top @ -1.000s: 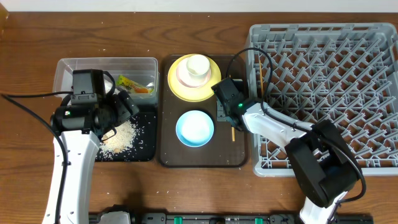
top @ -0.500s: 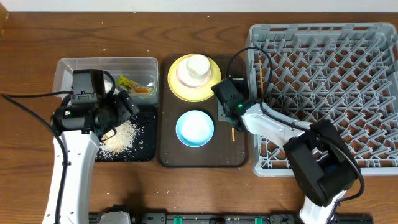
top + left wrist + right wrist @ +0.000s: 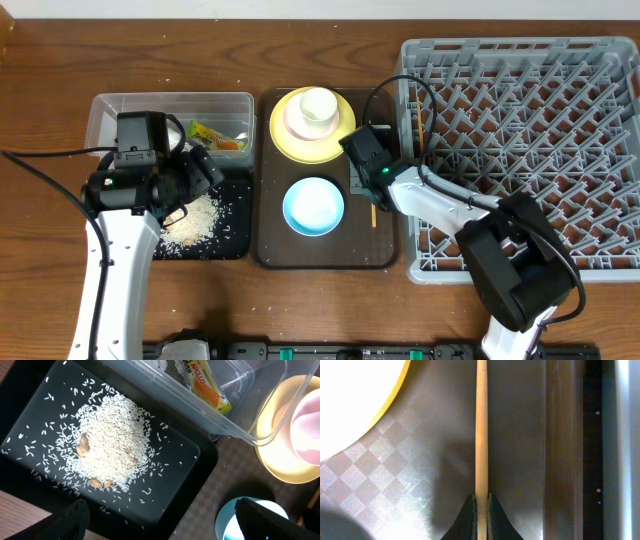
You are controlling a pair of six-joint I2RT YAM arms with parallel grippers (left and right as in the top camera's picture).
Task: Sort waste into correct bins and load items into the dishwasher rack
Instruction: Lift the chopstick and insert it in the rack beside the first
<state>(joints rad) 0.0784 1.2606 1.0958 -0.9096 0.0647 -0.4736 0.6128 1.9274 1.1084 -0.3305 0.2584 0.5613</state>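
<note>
Chopstick [image 3: 481,425], pale, thin and straight, is pinched by the right gripper [image 3: 481,506], whose two dark fingertips are closed tight on either side of it. It lies flat on the brown serving tray [image 3: 300,255], between the rim of the yellow plate [image 3: 350,395] and the tray's raised right edge.

Everything sits on a dark wooden table [image 3: 300,310] with plain grain. Nearest on the brown serving tray is the light-blue bowl [image 3: 313,206], upright. To its left, the black tray [image 3: 238,215] holds a heap of whitish rice [image 3: 107,440] with a few tan bits in it and stray grains scattered round.

The left gripper [image 3: 167,520] hangs above the black tray, fingers spread wide, holding nothing.

Farther back, the yellow plate carries the pink-white bowl [image 3: 293,118], with the white cup [image 3: 319,107] inside it. Just behind the black tray is the clear tub [image 3: 105,120], the green-and-orange wrapper [image 3: 207,385] lying in it.

On the right, the grey rack [image 3: 520,100] stretches to the far side, with a second chopstick [image 3: 422,132] in its left part. Beyond the table's far edge runs a pale strip [image 3: 300,5].
</note>
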